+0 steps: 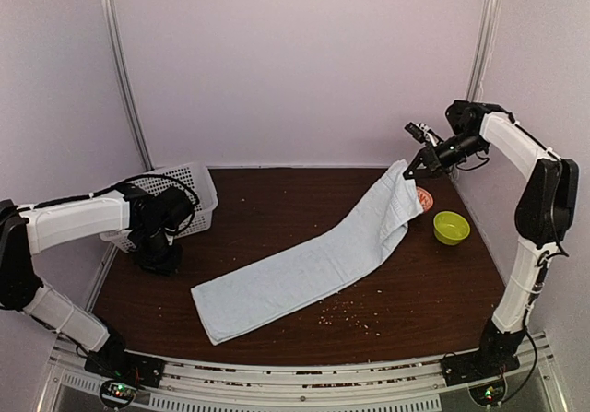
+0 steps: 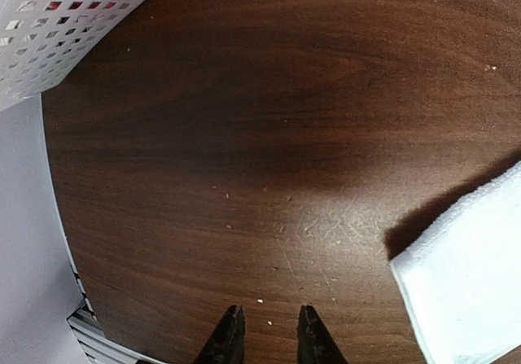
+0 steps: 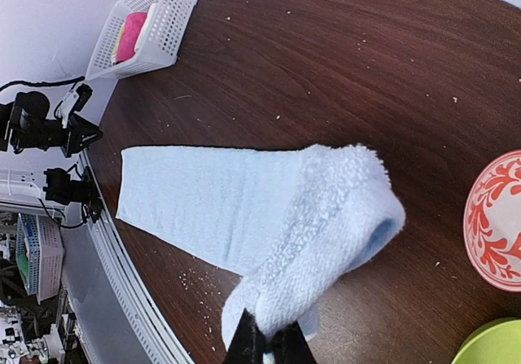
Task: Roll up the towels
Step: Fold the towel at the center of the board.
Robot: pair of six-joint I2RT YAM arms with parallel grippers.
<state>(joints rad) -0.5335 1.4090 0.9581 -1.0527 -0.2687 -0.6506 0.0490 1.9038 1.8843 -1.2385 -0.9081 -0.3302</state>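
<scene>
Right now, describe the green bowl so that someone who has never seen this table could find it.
Take the dark wooden table and go to its right side, where the long pale towel rises off the surface. Just right of that raised end sits a small bowl. It is plain lime green, unlike the red-patterned white dish beside it.

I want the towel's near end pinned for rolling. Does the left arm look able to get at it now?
Probably yes. The left tool hangs over bare table, a flat corner of the towel lies beside it, and nothing stands between them; the basket is on the other side.
</scene>
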